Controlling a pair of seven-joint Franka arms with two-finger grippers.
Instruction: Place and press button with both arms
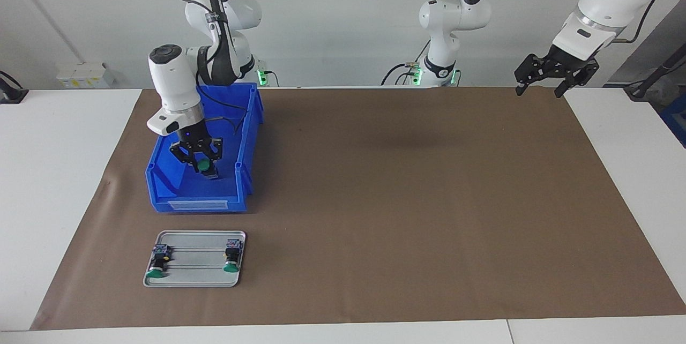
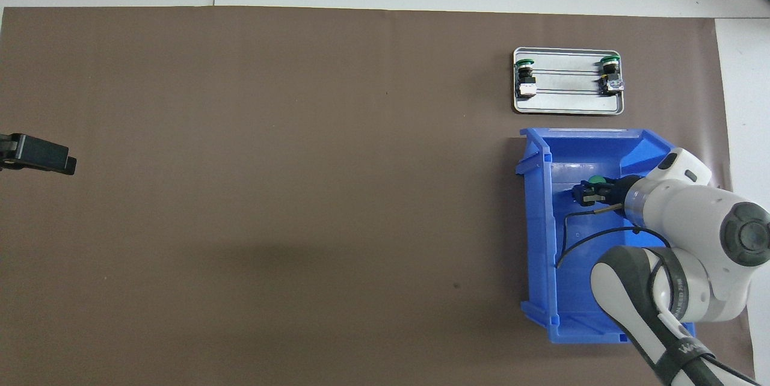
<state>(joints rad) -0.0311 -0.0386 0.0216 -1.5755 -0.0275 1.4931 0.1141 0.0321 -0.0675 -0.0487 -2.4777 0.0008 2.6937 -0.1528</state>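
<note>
I find the right gripper (image 1: 200, 166) clamped on the button (image 1: 202, 164), low down inside the bin (image 1: 244, 172). The tray (image 1: 195, 278) lies farther from the robots than the bin, but I judge the carry ends in the bin. The left gripper (image 1: 540, 87) waits wide open, well apart.
</note>
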